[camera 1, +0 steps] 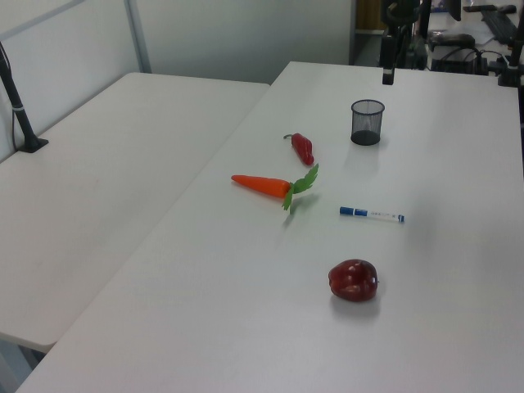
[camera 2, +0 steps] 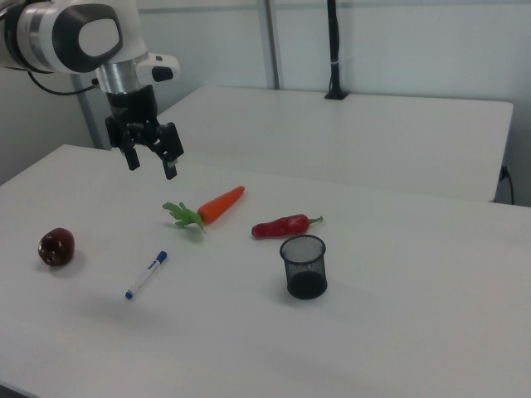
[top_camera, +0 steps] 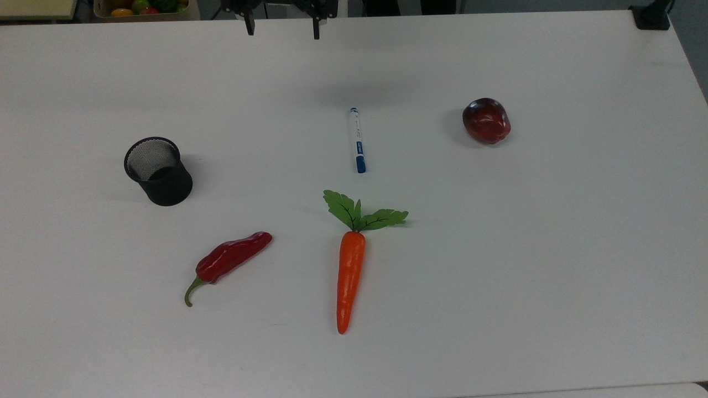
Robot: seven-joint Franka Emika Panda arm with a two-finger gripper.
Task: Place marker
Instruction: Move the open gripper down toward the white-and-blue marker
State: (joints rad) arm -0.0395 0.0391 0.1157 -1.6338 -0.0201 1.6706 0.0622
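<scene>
Claw hanging wide open, high above the table (top_camera: 553,249).
The gripper (camera 2: 151,162) is holding nothing; the marker (top_camera: 357,140) is lying flat well below it (between the apple (top_camera: 486,120) and the mesh cup (top_camera: 158,171)), just beyond the carrot (top_camera: 350,271) leaves.

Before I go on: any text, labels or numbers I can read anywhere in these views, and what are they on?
None can be read.
Marker: print on the white barrel and on the blue label band, too small to make out.
Mesh cup, carrot, chili pepper, apple, gripper: no visible text.
</scene>
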